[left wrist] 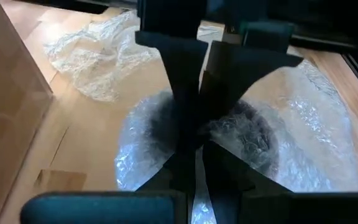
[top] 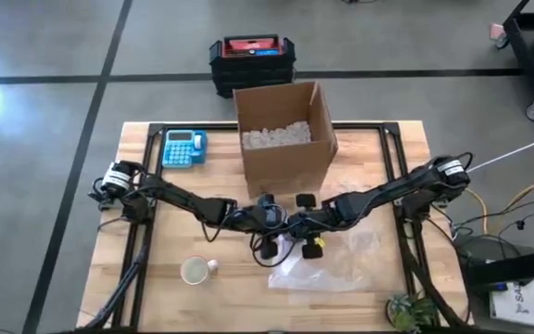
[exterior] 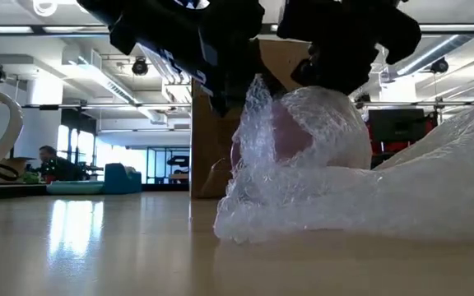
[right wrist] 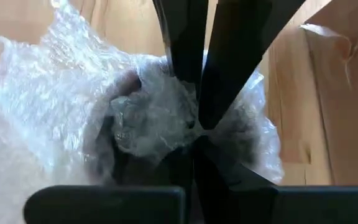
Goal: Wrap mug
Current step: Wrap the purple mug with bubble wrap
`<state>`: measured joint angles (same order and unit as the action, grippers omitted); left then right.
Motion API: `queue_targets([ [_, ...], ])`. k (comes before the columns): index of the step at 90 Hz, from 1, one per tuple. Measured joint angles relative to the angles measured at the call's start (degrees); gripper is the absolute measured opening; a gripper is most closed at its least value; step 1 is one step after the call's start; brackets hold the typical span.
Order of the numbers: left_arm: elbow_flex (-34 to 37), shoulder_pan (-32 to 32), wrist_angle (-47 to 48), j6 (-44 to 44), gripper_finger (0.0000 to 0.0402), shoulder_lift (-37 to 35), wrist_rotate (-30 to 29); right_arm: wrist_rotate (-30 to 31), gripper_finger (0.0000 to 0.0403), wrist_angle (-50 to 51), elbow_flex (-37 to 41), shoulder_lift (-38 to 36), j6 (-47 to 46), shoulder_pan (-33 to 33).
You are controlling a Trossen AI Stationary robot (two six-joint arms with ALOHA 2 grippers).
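- The worktop [top: 378, 148] carries a cardboard box [top: 284, 139] at its far edge and a bare mug [top: 196, 270] toward the near edge.
- A bubble wrap sheet [top: 332, 269] is spread near the middle.
- A wrapped mug [exterior: 307, 136] is largely covered; its own surface is hidden, and closure looks unfinished.
- The left gripper [left wrist: 194, 134] and right gripper [right wrist: 194, 121] are pinched narrow on the wrap.

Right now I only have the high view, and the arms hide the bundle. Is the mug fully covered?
Observer: Mostly. The low view shows a pinkish mug showing through the bubble wrap around it.
Operator: Is the left pincer gripping?
Observer: Yes. In its wrist view the left pincer is shut on the bubble wrap.
Operator: And the right?
Observer: The right pincer is shut on the bubble wrap too, bunching it on top.
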<state>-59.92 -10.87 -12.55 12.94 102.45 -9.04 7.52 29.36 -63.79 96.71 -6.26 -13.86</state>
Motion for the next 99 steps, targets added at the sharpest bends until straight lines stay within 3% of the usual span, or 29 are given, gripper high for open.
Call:
queue_targets([
  [22,-1.07,-0.03,1.01,0.12,0.0021,-2.85,4.49,-0.31,0.0,-0.75,-1.96,0.48,0.44,0.06],
  [39,-1.2,-0.07,-0.98,-0.01,0.0021,1.46,4.93,-0.41,0.0,0.11,-2.79,0.54,1.11,0.1],
  [63,-1.41,0.02,-1.62,-0.26,0.0021,3.94,3.98,-0.15,0.0,21.57,-16.2,-2.81,1.36,0.64],
  [71,-1.4,0.02,-1.55,-0.25,0.0021,3.79,3.94,2.93,0.0,26.49,-17.16,-3.62,0.35,1.0],
  [82,-1.33,0.02,-1.98,-0.25,0.0021,3.77,3.91,7.62,0.0,25.88,-13.94,-4.21,-0.65,1.53],
  [99,-1.31,0.02,-2.09,-0.25,0.0021,3.68,3.78,7.93,0.0,16.9,-9.09,-2.5,0.07,1.84],
])
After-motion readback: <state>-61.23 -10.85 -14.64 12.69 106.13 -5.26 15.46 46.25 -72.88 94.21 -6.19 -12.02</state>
